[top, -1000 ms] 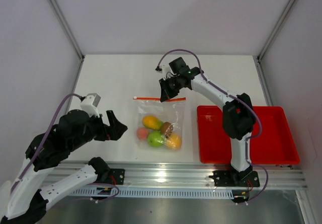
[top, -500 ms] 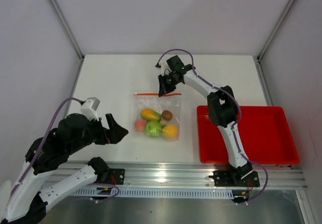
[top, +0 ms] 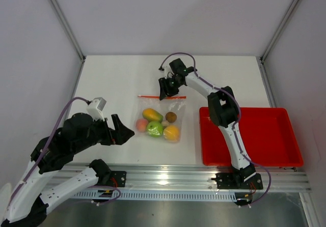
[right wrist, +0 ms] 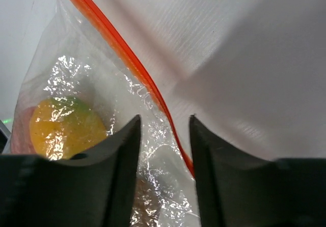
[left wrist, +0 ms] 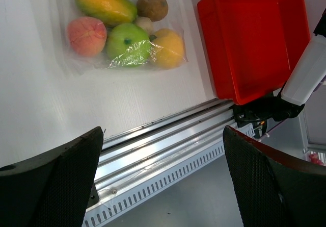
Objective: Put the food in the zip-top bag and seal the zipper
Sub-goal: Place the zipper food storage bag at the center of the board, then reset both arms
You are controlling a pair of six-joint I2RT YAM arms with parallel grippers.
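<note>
tabletop (top: 117,74) — zipper (right wrist: 127,59) beneath right claw (right wrist: 164,124)

Left gripper (top: 120,129) wide; right gripper (right wrist: 164,130) — ajar

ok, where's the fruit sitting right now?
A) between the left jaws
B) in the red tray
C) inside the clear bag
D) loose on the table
C: the fruit shows through the clear film of the bag, which lies left of the tray.
</note>
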